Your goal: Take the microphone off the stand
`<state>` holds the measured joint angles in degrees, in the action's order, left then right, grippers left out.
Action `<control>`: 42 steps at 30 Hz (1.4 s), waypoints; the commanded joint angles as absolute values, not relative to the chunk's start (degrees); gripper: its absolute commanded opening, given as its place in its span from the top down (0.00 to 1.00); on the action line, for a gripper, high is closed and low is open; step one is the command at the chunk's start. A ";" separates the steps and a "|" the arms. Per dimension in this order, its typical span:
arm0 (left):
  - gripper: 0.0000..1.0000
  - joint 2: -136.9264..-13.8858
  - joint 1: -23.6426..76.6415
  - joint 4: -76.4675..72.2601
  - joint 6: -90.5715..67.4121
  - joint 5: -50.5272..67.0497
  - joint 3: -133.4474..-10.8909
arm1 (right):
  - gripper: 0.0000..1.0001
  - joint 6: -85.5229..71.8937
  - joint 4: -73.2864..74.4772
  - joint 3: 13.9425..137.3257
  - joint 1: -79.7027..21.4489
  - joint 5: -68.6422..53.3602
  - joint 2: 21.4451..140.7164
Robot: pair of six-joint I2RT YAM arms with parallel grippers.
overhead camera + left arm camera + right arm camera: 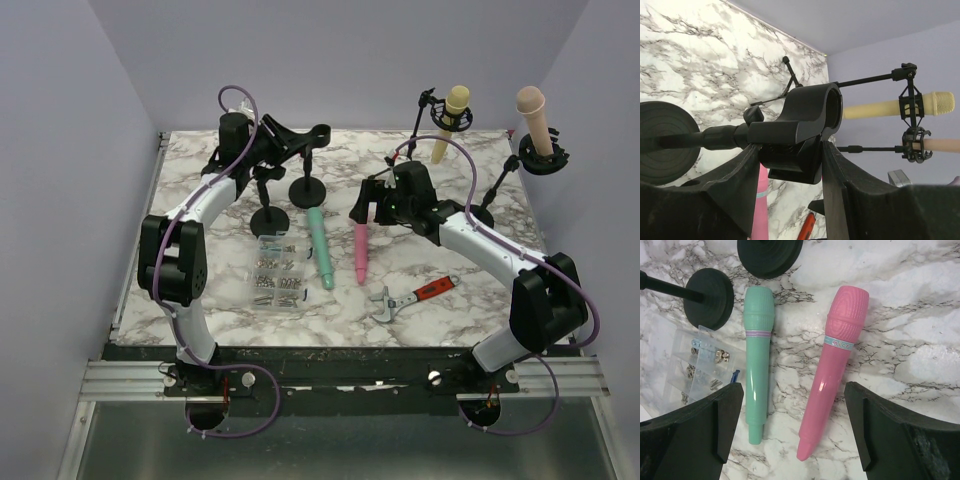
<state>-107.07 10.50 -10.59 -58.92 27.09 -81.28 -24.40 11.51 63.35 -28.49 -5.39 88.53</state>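
Observation:
A pink microphone (360, 251) and a green microphone (320, 247) lie side by side on the marble table (200, 200). My right gripper (368, 212) hovers open just above them. In the right wrist view its jaws (792, 390) straddle the pink microphone (832, 370), with the green one (757, 365) beside the left finger. My left gripper (250, 152) is shut on the empty black clip (805, 117) of a round-based stand (268, 220). A yellow microphone (452, 118) and a beige microphone (535, 118) sit in shock-mount stands at the back right.
A second round stand base (305, 190) stands behind the green microphone. A clear box of screws (277, 272) lies left of the microphones. A red-handled wrench (415, 297) lies at the front right. The lilac walls close in on three sides.

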 commanded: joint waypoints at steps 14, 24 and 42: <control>0.38 -106.31 9.05 12.37 -45.59 22.78 -89.37 | 0.09 -23.76 10.46 63.19 -28.39 -5.08 88.94; 0.08 -100.97 8.70 14.77 -42.13 22.98 -90.63 | 0.09 -23.35 11.38 64.20 -28.45 -4.21 88.69; 0.01 -73.43 10.75 16.86 -26.39 26.78 -78.22 | 0.10 -22.90 13.98 64.06 -28.44 2.99 86.17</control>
